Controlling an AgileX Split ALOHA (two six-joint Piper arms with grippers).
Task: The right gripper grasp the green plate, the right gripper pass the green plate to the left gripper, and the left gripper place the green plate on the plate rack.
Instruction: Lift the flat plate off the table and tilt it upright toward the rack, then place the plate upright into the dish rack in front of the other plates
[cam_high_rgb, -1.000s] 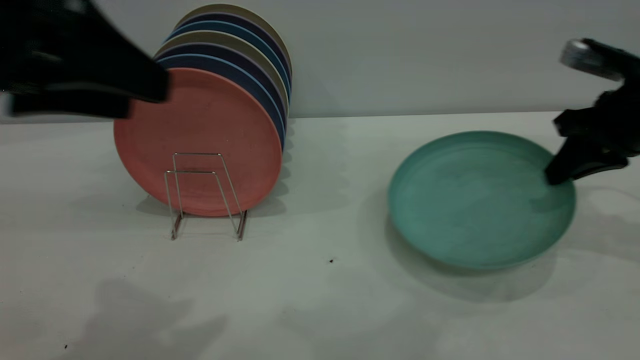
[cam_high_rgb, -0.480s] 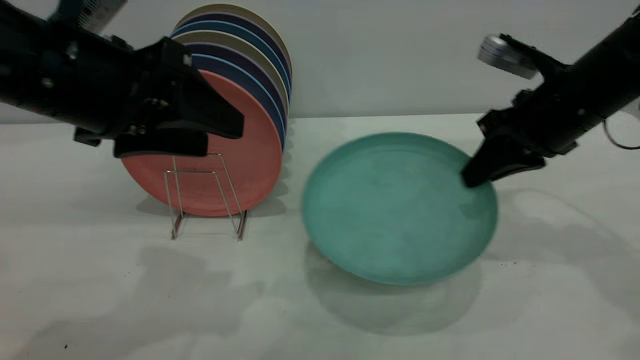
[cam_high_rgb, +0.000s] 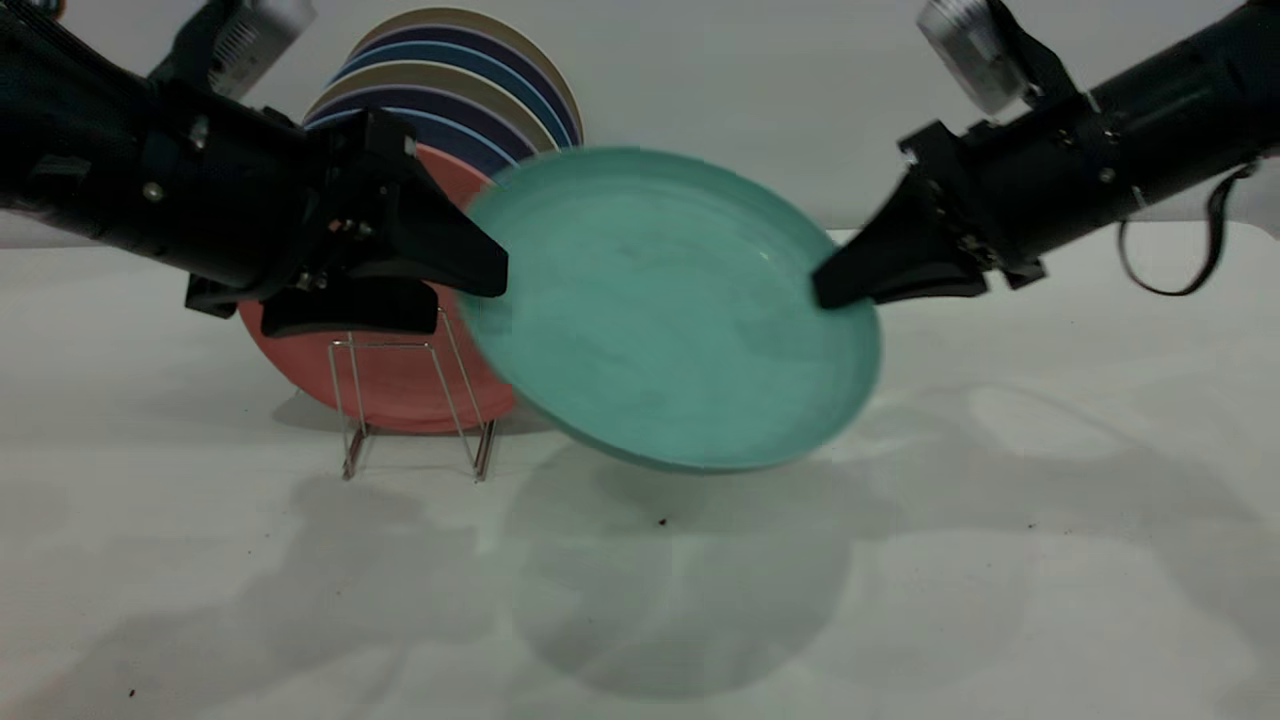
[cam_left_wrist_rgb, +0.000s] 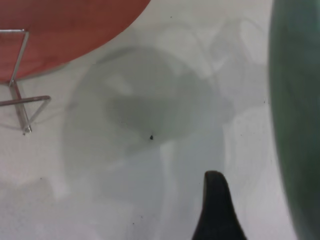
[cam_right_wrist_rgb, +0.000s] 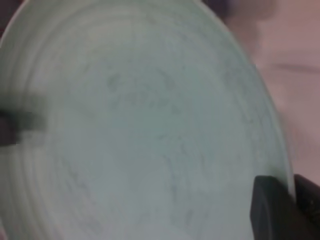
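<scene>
- Exterior view: Found the green plate (cam_high_rgb: 668, 310) lifted clear of the table (cam_high_rgb: 1000, 560), tilted with its face toward the camera, shadow spread on the surface underneath. Held at its three o'clock rim by the right gripper (cam_high_rgb: 835, 285), fingers clamped shut on the edge. Met at its nine o'clock rim by the left gripper (cam_high_rgb: 478, 285), jaws spread, upper finger at the rim and lower finger below and short of it; looked unclosed, not yet bearing the plate. Stood at eight o'clock of the plate the plate rack (cam_high_rgb: 415, 395), with a salmon-pink plate (cam_high_rgb: 400, 385) upright in it and dark blue plates (cam_high_rgb: 470, 110) stacked behind.
- Left wrist view: Showed one black fingertip (cam_left_wrist_rgb: 216, 207) of the left gripper over bare table, the green plate (cam_left_wrist_rgb: 295, 115) passing as an edge at three o'clock, close beside the finger yet not seen touching. Showed the rack's wire (cam_left_wrist_rgb: 20, 100) and the pink plate (cam_left_wrist_rgb: 65, 35) toward ten o'clock.
- Right wrist view: Filled almost wholly by the green plate (cam_right_wrist_rgb: 145, 130), with a right fingertip (cam_right_wrist_rgb: 272, 210) pressed over the rim at five o'clock.
- Judged as the handover step, roughly midway through the task. Called next for closing the left jaws squarely on the rim, then releasing the right only once that grip was firm; risked a dropped plate otherwise.
</scene>
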